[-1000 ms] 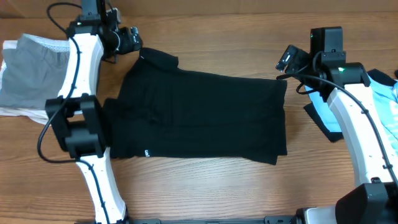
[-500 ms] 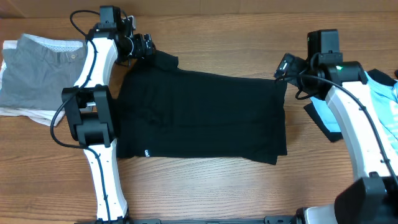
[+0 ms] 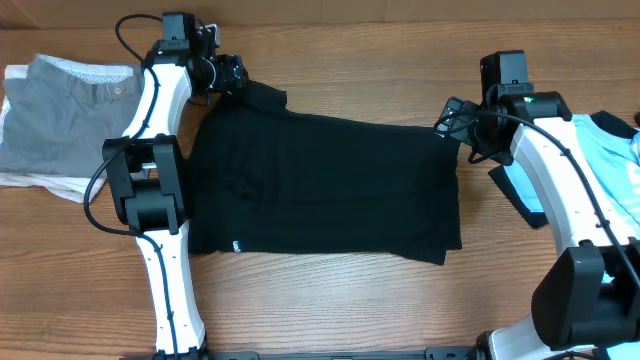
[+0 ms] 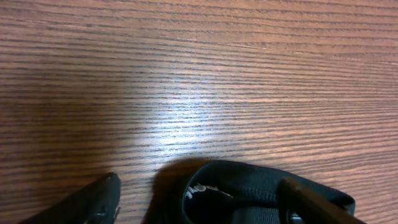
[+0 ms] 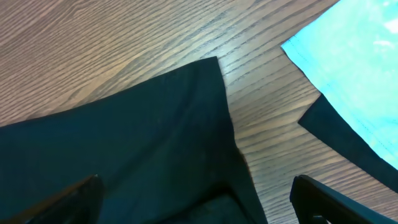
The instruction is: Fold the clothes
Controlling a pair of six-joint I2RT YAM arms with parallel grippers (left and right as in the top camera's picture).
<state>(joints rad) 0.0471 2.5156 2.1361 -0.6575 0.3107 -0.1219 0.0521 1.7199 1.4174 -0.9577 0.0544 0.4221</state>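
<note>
Pincers first, from overhead: the left pincer (image 3: 232, 75) hovers at the far left corner of the large plain black cloth shirt (image 3: 320, 185), which lies spread flat mid-table. The right pincer (image 3: 447, 118) sits over its far right corner. It looks like soft, light, floppy cloth that will sag and drag, so edges and corners are the places to grab. A light blue black-trimmed shirt (image 3: 612, 150) lies at the right edge and a grey folded garment (image 3: 55, 110) at the left.

Left wrist view: fingers (image 4: 93, 202) are spread wide, with the black sleeve's open end between them and nothing pinched.

Right wrist view: fingers (image 5: 62, 199) are wide apart too. The black shirt's corner sits just ahead, and the blue shirt lies off right with bare wood between them.
</note>
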